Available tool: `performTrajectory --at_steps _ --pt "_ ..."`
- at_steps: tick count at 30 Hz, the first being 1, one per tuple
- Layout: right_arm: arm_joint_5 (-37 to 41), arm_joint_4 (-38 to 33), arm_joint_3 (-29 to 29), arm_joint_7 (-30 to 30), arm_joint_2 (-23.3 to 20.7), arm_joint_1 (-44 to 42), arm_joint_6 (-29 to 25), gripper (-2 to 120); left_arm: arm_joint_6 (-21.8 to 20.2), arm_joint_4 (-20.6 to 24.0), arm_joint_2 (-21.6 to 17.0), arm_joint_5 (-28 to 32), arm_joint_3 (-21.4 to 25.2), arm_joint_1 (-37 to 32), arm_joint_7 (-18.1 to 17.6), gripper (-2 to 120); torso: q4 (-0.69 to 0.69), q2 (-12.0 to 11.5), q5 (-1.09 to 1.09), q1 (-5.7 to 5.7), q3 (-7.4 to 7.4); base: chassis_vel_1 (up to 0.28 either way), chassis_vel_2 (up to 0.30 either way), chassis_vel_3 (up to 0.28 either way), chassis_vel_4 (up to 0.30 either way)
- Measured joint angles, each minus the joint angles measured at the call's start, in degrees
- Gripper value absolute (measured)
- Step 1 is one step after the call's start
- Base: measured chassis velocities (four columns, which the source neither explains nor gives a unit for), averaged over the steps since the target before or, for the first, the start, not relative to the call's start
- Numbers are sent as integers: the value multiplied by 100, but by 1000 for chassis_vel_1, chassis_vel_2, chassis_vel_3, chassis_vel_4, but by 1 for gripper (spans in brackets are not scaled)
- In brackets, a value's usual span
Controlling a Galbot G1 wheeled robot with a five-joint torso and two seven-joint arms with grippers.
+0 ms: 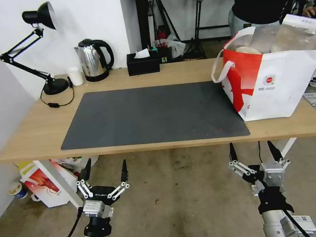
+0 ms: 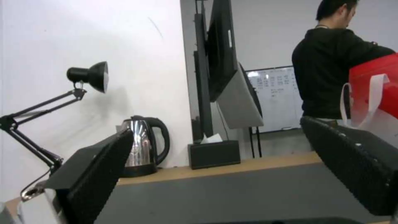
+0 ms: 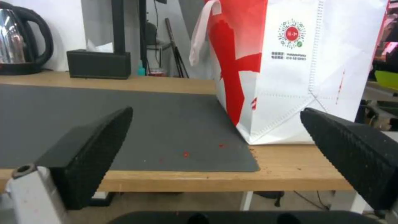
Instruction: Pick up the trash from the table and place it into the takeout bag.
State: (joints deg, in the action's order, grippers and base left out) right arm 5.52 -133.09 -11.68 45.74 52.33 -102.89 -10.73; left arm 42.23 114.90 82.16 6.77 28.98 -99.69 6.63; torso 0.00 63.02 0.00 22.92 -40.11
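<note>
**Both arms low before the desk, bag loaded**

The left end effector (image 1: pixel 105 172) and right end effector (image 1: pixel 253 150) hang in front of the desk's (image 1: pixel 31 131) near edge, a little above its top, fingers spread wide, gripping nothing. The bag (image 1: pixel 280 75) stands on the desk's right end, partly on the grey mat (image 1: pixel 153 115). Pale rounded trash (image 1: pixel 248 49) lies inside it against the silvery lining. Small red crumbs (image 3: pixel 185 153) dot the mat near the bag.

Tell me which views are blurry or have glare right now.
Head view: sharp, evenly lit, edges bowed by the wide lens; kettle shows bright reflections. Left wrist view: soft throughout, close left tool fingers blurred. Right wrist view: bag and mat fairly clear, near fingers soft.
</note>
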Motion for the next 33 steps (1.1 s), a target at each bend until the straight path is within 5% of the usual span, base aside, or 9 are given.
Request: performTrajectory --at_steps 33 --pt "0 0 0 0 0 0 0 100 -29 -38 -118 47 14 62 3 100 0 0 0 0 0 0 0 0 0"
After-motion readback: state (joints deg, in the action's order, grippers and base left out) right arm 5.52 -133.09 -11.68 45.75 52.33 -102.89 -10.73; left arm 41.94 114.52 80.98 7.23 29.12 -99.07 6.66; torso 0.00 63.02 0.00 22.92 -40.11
